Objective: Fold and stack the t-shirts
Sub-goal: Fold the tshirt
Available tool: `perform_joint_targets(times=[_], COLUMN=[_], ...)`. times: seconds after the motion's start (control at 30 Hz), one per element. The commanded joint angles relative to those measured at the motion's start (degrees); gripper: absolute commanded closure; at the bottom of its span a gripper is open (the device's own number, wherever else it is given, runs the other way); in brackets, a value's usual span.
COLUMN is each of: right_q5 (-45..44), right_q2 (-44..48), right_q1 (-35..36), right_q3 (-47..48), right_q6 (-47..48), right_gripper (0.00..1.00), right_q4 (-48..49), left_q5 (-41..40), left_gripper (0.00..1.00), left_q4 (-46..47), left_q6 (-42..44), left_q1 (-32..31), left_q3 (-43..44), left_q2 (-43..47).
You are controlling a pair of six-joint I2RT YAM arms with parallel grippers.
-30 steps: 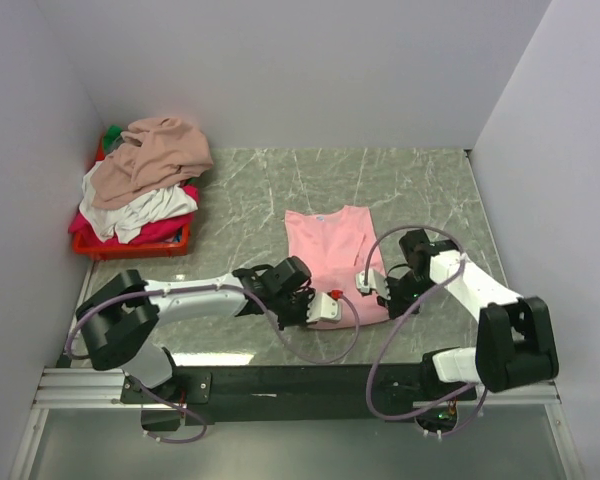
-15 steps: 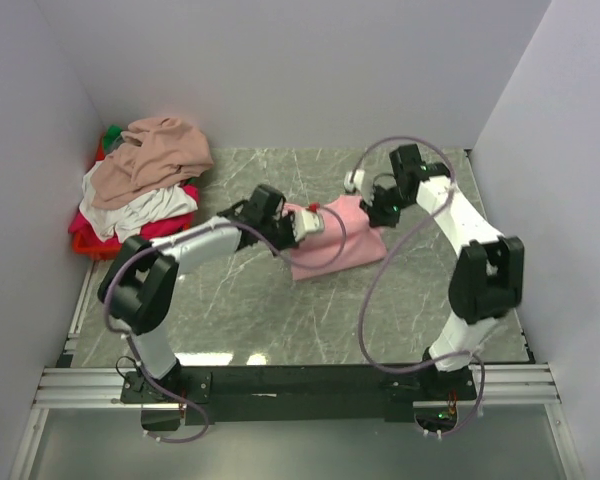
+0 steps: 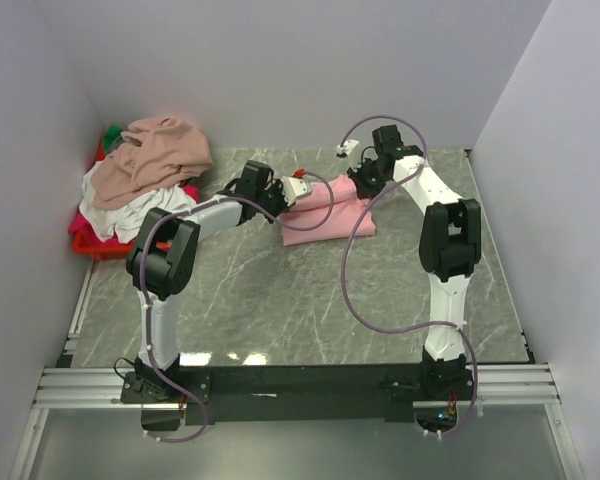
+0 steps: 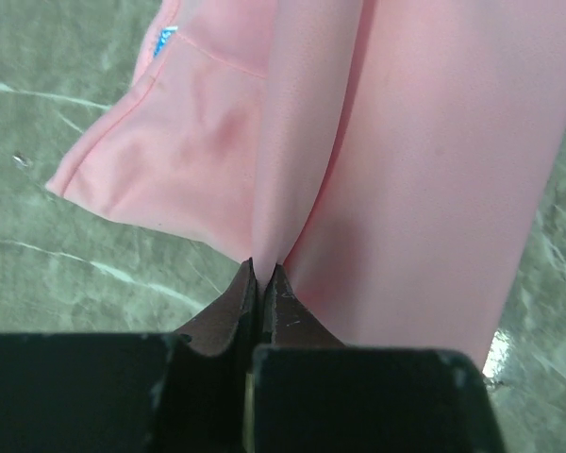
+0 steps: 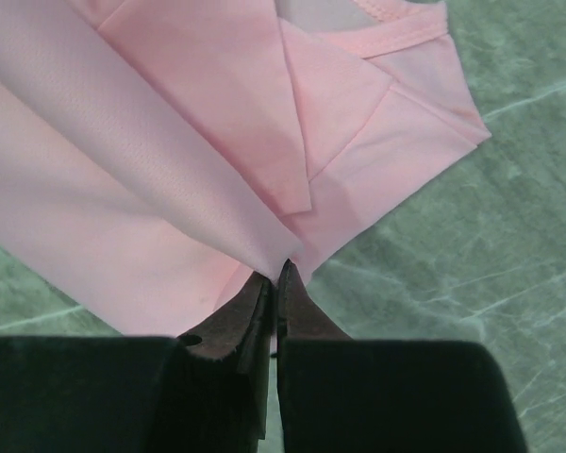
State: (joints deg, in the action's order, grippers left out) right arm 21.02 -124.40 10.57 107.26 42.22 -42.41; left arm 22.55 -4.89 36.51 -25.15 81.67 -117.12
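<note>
At the far left corner of the bench (image 3: 280, 300) you have the red basket (image 3: 130, 247), heaped with t-shirts. A tan one (image 3: 155, 150) is draped on top, a white one (image 3: 140, 210) sits under it, a magenta one (image 3: 155, 232) shows low at the front, and a bit of green (image 3: 112, 133) shows at the back.

Right of the basket, your left arm (image 3: 210, 215) reaches out toward the far edge. Its left jaws are pinched tight on a fold of the light pink t-shirt (image 3: 325, 215). In the left wrist view, the cloth (image 4: 406, 170) rises straight out of the closed tips, and the small blue neck label (image 4: 163, 40) shows at the upper left.

The pink shirt lies near the middle of the far edge, bunched and draped between the two arms, with its lower part resting on the bench.

On its right side, your right arm (image 3: 425, 190) is stretched to the far edge. The right jaws are likewise closed hard on a folded corner of the same shirt (image 5: 170, 123). The right wrist view shows layered pink folds above the tips and the ribbed neckline (image 5: 396, 14) at the top right.
</note>
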Motion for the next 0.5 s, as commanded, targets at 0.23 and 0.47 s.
perform_joint_targets(times=[0.23,0.47], right_q5=[-2.8,-5.2], right_q2=[7.2,1.5], right_q1=[-1.0,-1.0], right_q3=[-2.8,1.0], right_q6=[-5.3,-9.2], right_gripper=[1.00,1.00], right_q4=[12.2,17.8], left_q5=[-4.0,-9.6], left_gripper=[1.00,1.00], left_q4=[17.0,24.8], left_q6=[0.1,-1.9], left_q1=[0.7,1.6], left_q3=[0.0,4.8], left_q2=[2.4,-2.7])
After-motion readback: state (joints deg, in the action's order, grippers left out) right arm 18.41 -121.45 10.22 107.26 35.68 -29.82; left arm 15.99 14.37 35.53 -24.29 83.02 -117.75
